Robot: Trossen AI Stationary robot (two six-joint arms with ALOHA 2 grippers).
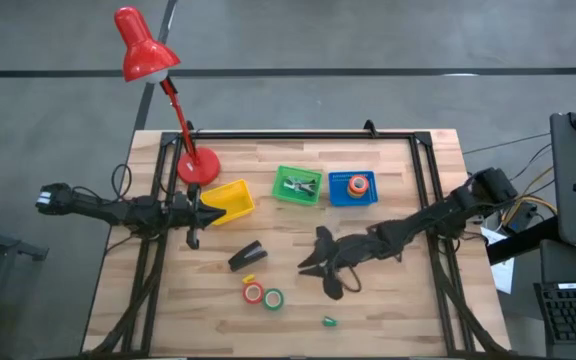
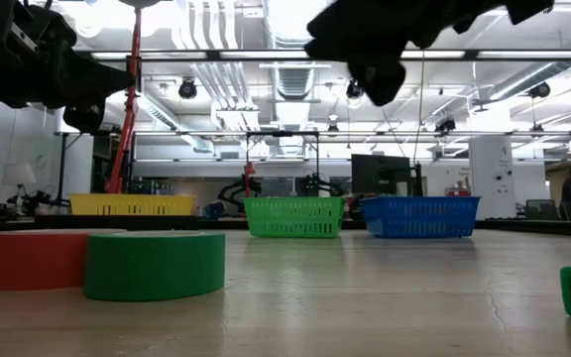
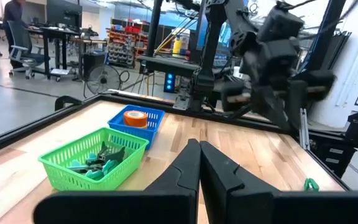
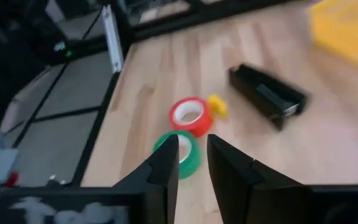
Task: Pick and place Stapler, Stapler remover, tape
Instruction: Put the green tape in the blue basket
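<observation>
The black stapler (image 1: 247, 256) (image 4: 267, 96) lies flat on the table, left of centre. Just nearer lie a small yellow piece, a red tape roll and a green one (image 1: 273, 298) (image 4: 188, 155). An orange roll (image 1: 358, 183) (image 3: 135, 117) sits in the blue basket (image 1: 353, 200). Black and teal clamps lie in the green basket (image 1: 281, 196). My right gripper (image 1: 320, 272) (image 4: 192, 152) hangs above the table right of the stapler, slightly open and holding nothing. My left gripper (image 1: 193, 222) (image 3: 199, 152) waits shut by the yellow bin (image 1: 230, 200).
A red desk lamp (image 1: 196, 165) stands at the table's far left. A tiny green lump (image 1: 329, 321) (image 3: 311, 184) lies near the near edge. In the low view the red (image 2: 33, 260) and green (image 2: 155, 264) rolls are close up, with the baskets behind. Black frame rails run along the edges.
</observation>
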